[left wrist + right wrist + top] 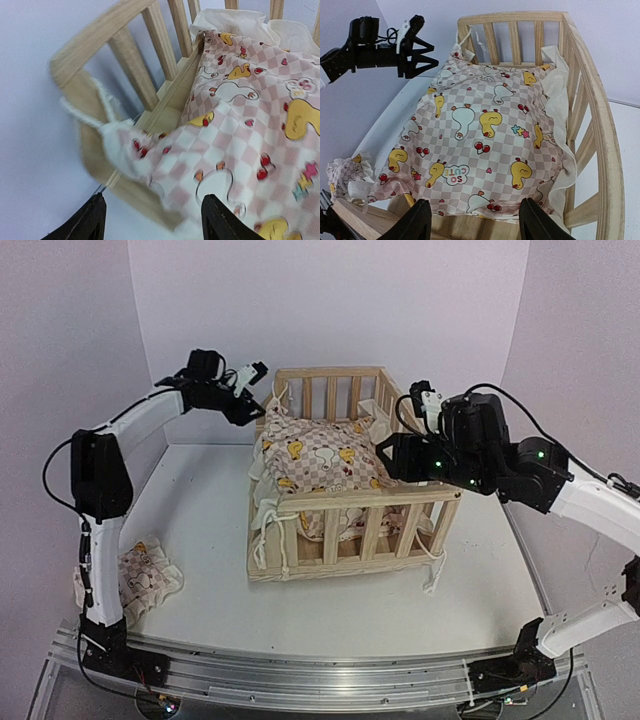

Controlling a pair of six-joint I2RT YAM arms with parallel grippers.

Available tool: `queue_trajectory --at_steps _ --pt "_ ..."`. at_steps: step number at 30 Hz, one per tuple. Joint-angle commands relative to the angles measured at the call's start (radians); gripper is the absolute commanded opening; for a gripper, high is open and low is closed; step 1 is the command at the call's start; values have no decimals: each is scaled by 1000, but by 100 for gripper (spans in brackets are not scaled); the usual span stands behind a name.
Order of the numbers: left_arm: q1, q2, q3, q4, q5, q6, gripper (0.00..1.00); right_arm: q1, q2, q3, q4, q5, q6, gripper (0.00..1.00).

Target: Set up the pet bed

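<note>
White table (200, 540), pale walls: checked cushion (320, 455) heaped inside wooden frame (350, 502), corner over its left rail. Left gripper (155, 200), right gripper (475, 205) spread empty above frame. Best next: press flat, tuck corners.

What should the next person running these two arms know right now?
Left gripper: open, holding nothing, hovering by the cushion's far-left corner.
Right gripper: open, holding nothing, over the cushion's right side.
Cushion: inside the wooden frame but puffed up, with its left edge spilling over the frame's left side. Its tie strings hang loose.
Small matching pillow: on the table beside the left arm's base.
Done: cushion is in the frame.
Left: probably seat it flat and add the pillow.
</note>
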Motion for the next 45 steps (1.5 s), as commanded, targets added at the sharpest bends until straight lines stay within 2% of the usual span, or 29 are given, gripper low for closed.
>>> queue_trajectory --at_steps 1,5,7,10,12,15,19,22,23,25,26,27,28,29,32,36,39,45 --pt "85 -339 -41 -444 33 179 74 -3 23 77 26 -78 -35 61" --pt "198 -542 -255 -769 -28 260 78 -3 57 97 51 -128 -60 62" --pt "295 -644 -407 -858 -65 316 78 -4 77 113 55 -145 -76 62" --pt "390 -808 -684 -936 -207 439 79 -3 101 132 59 -164 -99 63" --pt "423 -885 -883 -914 -324 506 79 -3 110 137 63 -168 -106 63" --pt "479 -993 -1114 -806 -425 596 79 -3 118 141 71 -174 -110 64" --pt "517 -1006 -1293 -625 -495 645 76 -3 116 138 75 -186 -105 64" --pt "520 -992 -1363 -529 -481 649 72 -3 100 116 77 -178 -93 64" --pt "520 -985 -1371 -513 -462 646 71 -3 91 108 77 -172 -88 64" --pt "520 -971 -1389 -484 -440 641 58 -4 73 89 81 -162 -78 64" --pt "519 -969 -1388 -463 -431 644 35 -3 64 79 84 -154 -73 64" --pt "519 -967 -1372 -456 -405 653 17 -2 57 71 86 -147 -73 64" --pt "519 -968 -1341 -453 -356 660 6 -3 50 64 87 -138 -73 65" --pt "518 -970 -1299 -451 -299 664 0 -3 44 58 87 -128 -75 65" --pt "476 -938 -1104 -438 -163 625 0 -3 39 56 88 -91 -84 65" --pt "273 -799 -764 -418 -157 497 0 -9 83 96 85 -86 -119 66" --pt "166 -624 -414 -416 -155 403 0 -36 104 119 77 -66 -117 66" --pt "-87 -151 341 -373 -309 402 0 -88 103 103 78 -54 -110 67"
